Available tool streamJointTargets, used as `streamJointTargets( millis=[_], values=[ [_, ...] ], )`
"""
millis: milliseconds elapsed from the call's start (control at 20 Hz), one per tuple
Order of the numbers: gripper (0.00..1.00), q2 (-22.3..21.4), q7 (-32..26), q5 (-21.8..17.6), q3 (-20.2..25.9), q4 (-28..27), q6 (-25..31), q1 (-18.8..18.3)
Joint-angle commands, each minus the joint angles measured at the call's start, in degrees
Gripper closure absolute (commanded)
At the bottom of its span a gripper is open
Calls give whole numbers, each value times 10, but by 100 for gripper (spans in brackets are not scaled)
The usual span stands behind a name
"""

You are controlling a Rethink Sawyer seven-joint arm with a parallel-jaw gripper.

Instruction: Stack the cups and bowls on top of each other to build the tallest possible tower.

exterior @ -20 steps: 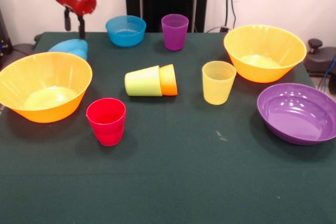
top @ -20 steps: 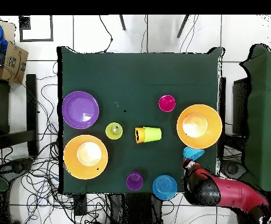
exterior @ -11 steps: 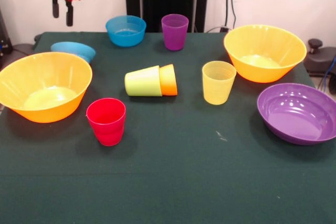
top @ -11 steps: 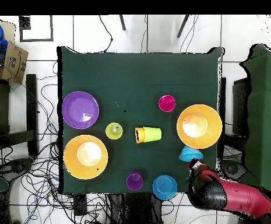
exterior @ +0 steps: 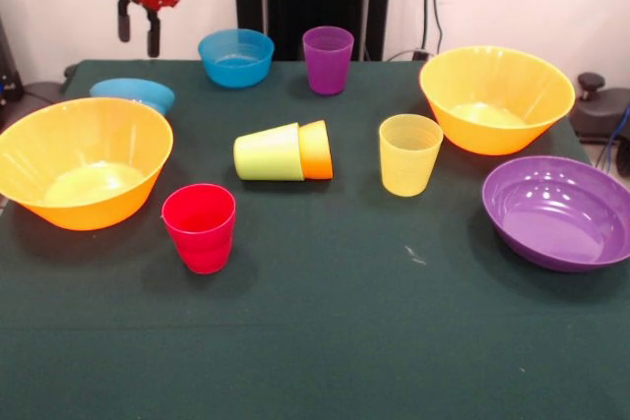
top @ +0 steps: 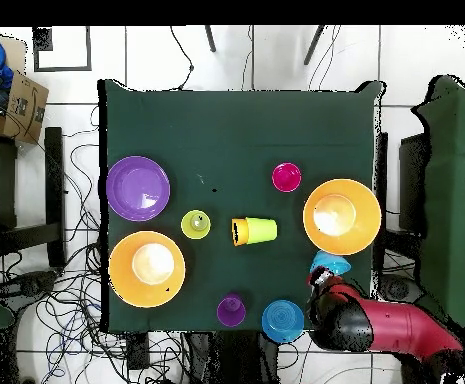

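Cyan bowl (exterior: 133, 93) partly hidden behind left orange bowl (exterior: 82, 162), front view. Gripper (exterior: 138, 38) raised above cyan bowl, fingers fully open, holding nothing, touching nothing. Lime cup (exterior: 268, 152) on its side, orange cup nested in it. No tower built.

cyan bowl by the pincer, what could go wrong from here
1. The cyan bowl sits close behind the big orange bowl, so a descending pincer may bump that rim.
2. The green cup and orange cup lie nested on their sides and could roll if nudged.
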Motion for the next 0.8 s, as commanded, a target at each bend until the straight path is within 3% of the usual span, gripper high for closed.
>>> streamJointTargets(
  millis=[50,800],
  values=[
    [0,36,4,-6,18,-9,2,44],
    [0,68,4,-7,8,-43,-12,51]
  ],
)
